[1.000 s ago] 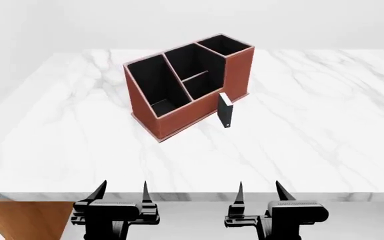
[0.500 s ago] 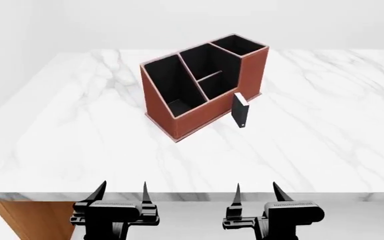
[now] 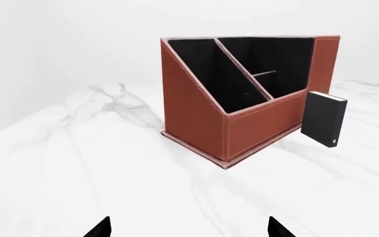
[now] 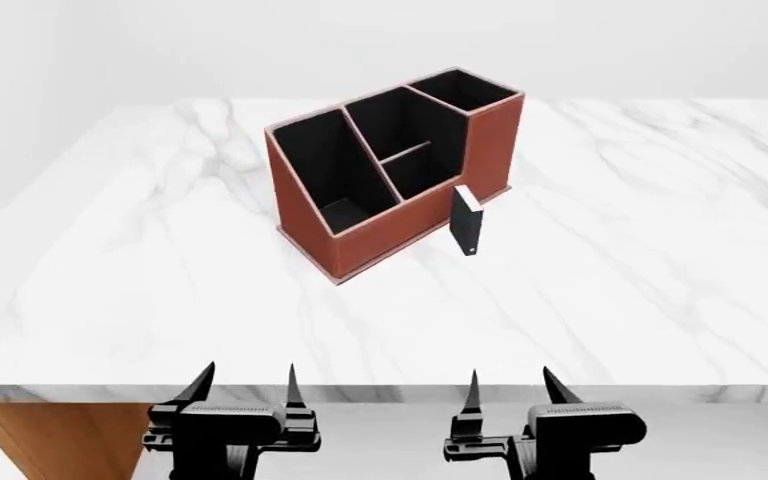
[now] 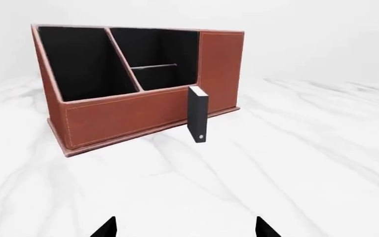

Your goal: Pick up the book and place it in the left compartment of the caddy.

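Observation:
The reddish-brown caddy (image 4: 357, 232) stands angled on the white marble table (image 4: 598, 280), near the middle. Its left compartment (image 4: 324, 175) is the large black-lined section with a slanted rim. The small black book (image 4: 466, 222) stands upright just in front of the caddy's right end, touching or nearly touching it. The caddy (image 3: 242, 129) and book (image 3: 323, 117) show in the left wrist view, and again in the right wrist view, caddy (image 5: 117, 118) and book (image 5: 197, 114). My left gripper (image 4: 244, 385) and right gripper (image 4: 511, 385) hang open at the table's near edge, both empty.
The table's near edge (image 4: 357, 392) runs just ahead of both grippers, with a wooden side panel (image 4: 37, 440) below at the left. A plain pale wall stands behind the table.
The view has shifted: the caddy and book first slid right in the head view, then back left a little. Both grippers stay open in the same pose.

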